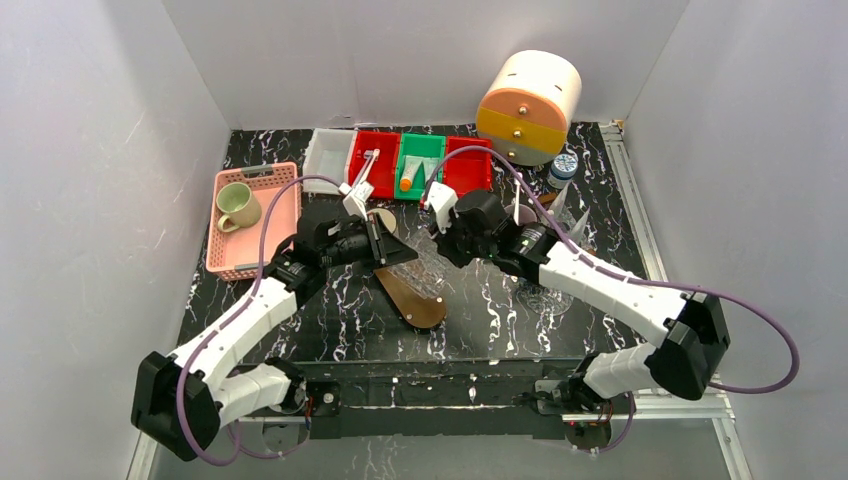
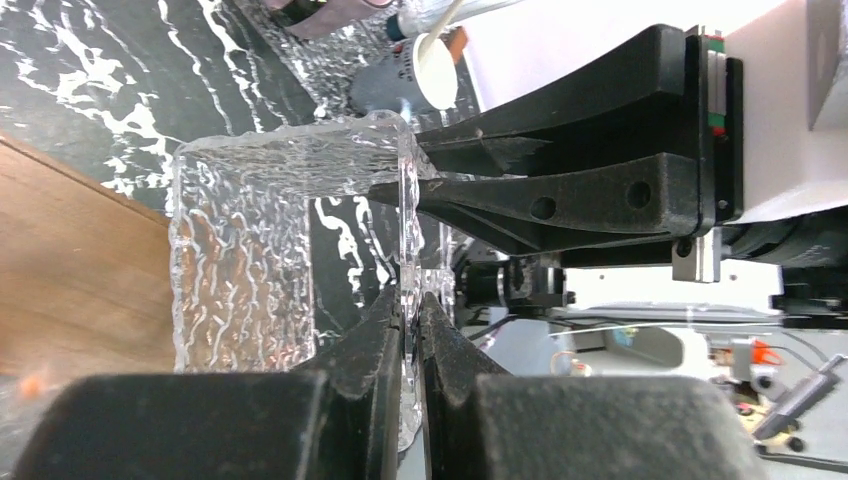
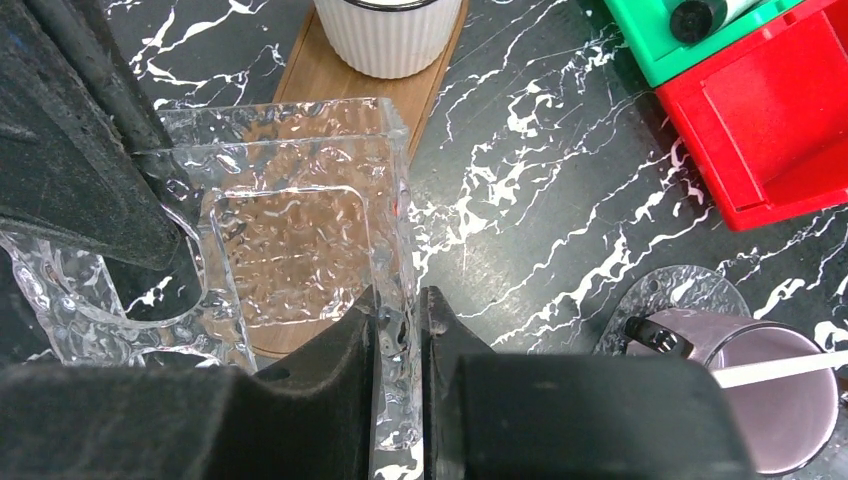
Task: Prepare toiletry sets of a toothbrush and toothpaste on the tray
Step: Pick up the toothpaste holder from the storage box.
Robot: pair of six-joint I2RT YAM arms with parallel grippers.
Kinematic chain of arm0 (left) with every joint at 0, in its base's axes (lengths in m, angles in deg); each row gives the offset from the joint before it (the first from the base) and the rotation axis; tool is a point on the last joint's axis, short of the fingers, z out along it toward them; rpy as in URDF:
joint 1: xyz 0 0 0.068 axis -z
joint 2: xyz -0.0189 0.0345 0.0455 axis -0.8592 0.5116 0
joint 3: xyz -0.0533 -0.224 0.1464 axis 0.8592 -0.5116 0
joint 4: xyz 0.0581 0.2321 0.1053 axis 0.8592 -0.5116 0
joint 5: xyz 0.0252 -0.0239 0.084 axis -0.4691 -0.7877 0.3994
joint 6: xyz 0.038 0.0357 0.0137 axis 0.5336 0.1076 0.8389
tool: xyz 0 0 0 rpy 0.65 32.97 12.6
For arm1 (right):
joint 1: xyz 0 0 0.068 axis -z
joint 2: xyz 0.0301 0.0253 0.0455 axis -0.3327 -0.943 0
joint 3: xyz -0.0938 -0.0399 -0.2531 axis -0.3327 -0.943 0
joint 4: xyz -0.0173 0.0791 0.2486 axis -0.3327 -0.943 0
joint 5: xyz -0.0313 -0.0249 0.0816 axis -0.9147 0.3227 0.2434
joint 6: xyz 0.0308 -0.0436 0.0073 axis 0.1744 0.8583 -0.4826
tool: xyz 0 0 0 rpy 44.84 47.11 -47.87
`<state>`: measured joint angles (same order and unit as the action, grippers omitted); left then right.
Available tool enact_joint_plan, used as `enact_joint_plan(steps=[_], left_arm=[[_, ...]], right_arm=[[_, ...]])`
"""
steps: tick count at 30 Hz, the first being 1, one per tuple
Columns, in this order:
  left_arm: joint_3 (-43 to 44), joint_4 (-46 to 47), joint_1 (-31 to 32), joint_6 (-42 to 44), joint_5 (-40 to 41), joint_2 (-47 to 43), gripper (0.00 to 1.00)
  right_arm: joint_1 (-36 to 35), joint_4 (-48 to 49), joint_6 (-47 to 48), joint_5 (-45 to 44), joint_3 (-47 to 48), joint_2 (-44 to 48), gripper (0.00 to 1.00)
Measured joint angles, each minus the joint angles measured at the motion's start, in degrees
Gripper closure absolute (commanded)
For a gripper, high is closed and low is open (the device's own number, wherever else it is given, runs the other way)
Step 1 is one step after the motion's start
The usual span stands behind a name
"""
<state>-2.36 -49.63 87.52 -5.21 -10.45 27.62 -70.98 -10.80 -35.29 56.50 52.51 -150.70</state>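
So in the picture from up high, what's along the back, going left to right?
pink basket → white bin → first red bin → green bin → second red bin → round drawer box

Your black marbled worktop (image 1: pixel 480 310) carries a pink basket (image 1: pixel 270 235) at its left edge. Along the far edge stand a white bin (image 1: pixel 330 158), a red bin (image 1: pixel 385 175), a green bin (image 1: pixel 428 170) and a second red bin (image 1: pixel 468 165). A round drawer unit (image 1: pixel 530 105) fills the far right corner. A wooden board (image 1: pixel 415 300) lies mid-worktop; you cannot tell whether the glass tray (image 3: pixel 290 230) touches down.
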Motion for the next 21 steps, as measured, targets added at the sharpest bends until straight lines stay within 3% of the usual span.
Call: enact_joint_plan(steps=[8, 16, 21], left_arm=[[6.03, -13.51, 0.33, 10.25, 12.31, -2.19, 0.63], [10.01, -25.35, 0.33, 19.69, 35.87, -7.78, 0.29], [9.77, -27.85, 0.33, 24.83, 52.09, -13.75, 0.12]], right_arm=[[-1.46, -5.33, -4.96, -3.93, 4.94, -4.28, 0.99], [-3.82, -10.95, -9.84, -11.72, 9.29, -9.81, 0.99], [-5.38, -12.63, -12.17, -13.25, 11.63, -13.66, 0.99]])
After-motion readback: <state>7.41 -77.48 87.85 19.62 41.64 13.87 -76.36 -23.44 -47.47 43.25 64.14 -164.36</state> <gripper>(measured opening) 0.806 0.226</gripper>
